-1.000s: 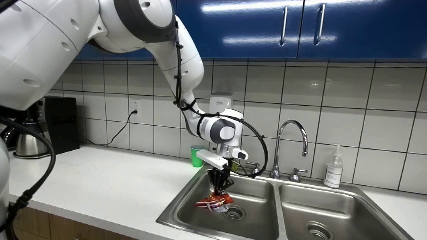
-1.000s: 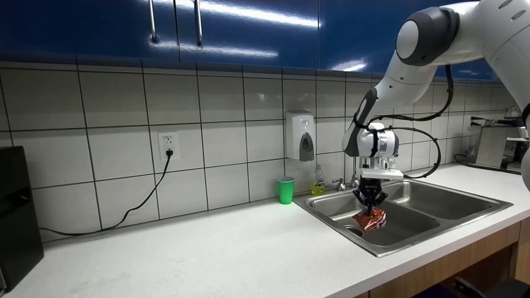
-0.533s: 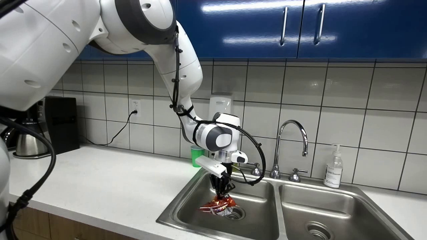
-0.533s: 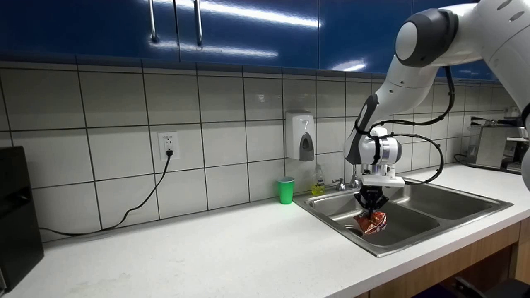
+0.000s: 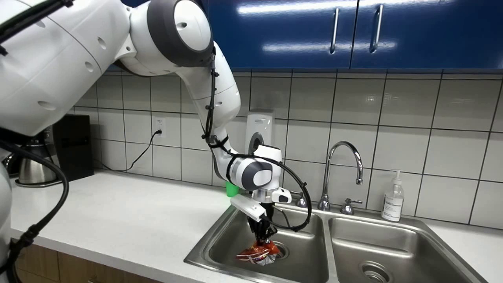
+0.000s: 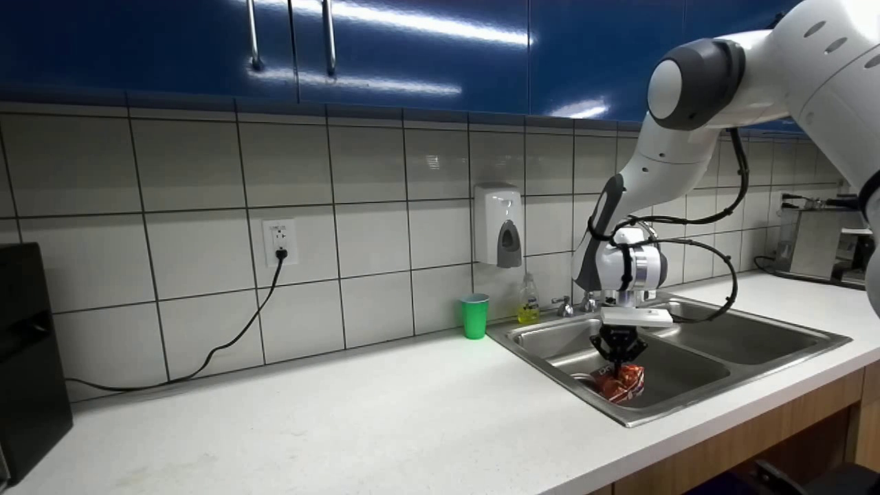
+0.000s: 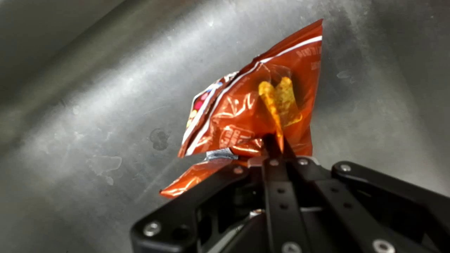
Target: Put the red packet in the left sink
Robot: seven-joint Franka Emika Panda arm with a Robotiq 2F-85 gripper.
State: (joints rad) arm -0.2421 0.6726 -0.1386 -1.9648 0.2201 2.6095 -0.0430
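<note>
The red packet (image 5: 255,254), a crinkled red-orange wrapper with white marks, hangs inside the left sink (image 5: 298,257), near its round drain. It shows in both exterior views (image 6: 625,383). In the wrist view the packet (image 7: 242,109) spreads out beyond the fingers, with the steel basin behind it. My gripper (image 7: 280,146) is shut on the packet, with a fold of it pinched between the fingertips. The gripper points down into the basin in both exterior views (image 5: 262,239) (image 6: 617,370). I cannot tell whether the packet's lower edge touches the basin floor.
The right basin (image 5: 369,241) lies past a steel divider. A tall faucet (image 5: 346,144) and handles stand behind the basins. A green cup (image 6: 474,317) and a yellow soap bottle (image 6: 528,302) stand by the sink's back corner. A pump bottle (image 5: 393,202) stands at the back right.
My gripper has moved down with the packet still in it, deeper into the left sink. The packet has also shifted slightly right in an exterior view.
</note>
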